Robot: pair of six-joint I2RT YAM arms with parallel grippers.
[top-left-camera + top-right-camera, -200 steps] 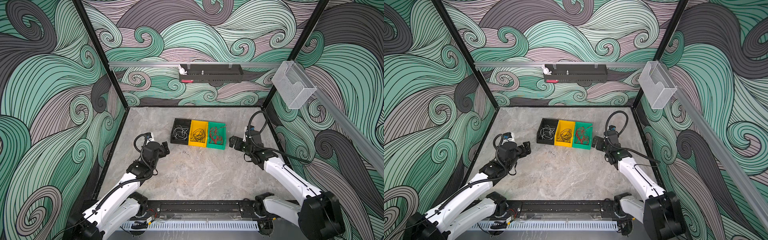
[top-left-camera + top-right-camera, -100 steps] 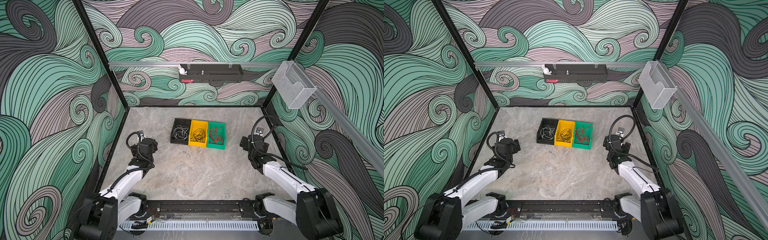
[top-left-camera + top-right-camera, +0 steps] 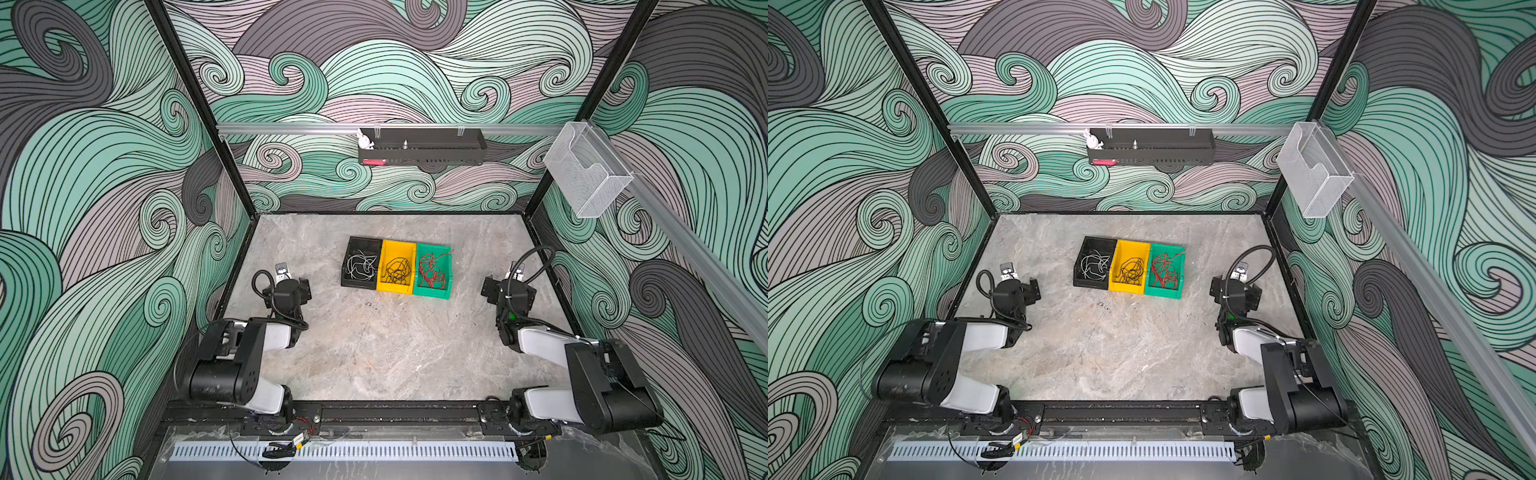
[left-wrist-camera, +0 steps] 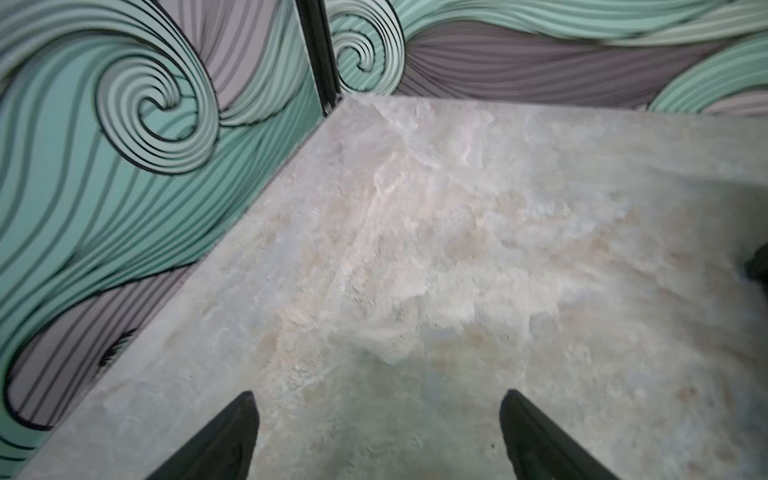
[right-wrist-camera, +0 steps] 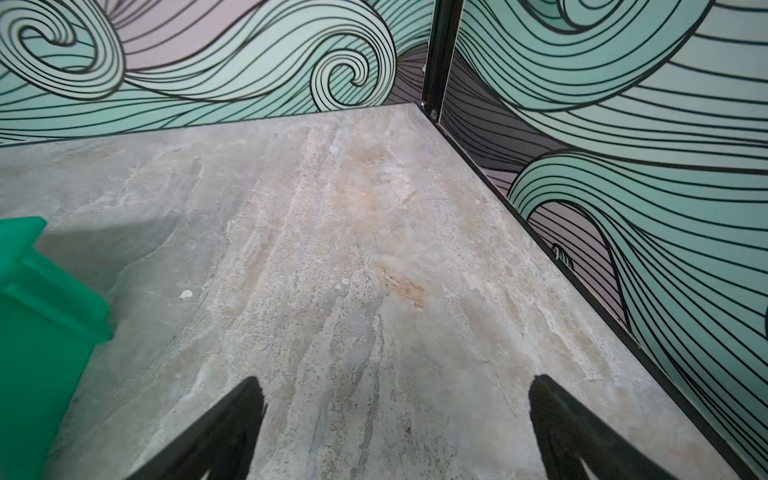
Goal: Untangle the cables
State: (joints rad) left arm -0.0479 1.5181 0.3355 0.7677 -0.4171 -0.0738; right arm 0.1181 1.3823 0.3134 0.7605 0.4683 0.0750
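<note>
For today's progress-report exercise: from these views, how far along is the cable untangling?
Done: white cables sit in the black bin, black cables in the yellow bin, red cables in the green bin. In hand: nothing; left tool and right tool are open, empty. Remaining: seemingly nothing, though bundles look loopy.

In a top view, three bins touch in a row on the table (image 3: 1121,353). The black bin (image 3: 1090,285) holds white cables (image 3: 1093,264), the yellow bin (image 3: 1127,288) black cables (image 3: 1131,268), and the green bin (image 3: 1163,292) red cables (image 3: 1165,269). The left gripper (image 3: 1017,293) and right gripper (image 3: 1233,293) flank them, apart.

text: none was readable in any view
red tag (image 3: 374,162) on black wall tray (image 3: 440,154), 12 o'clock: was too small to read
</note>
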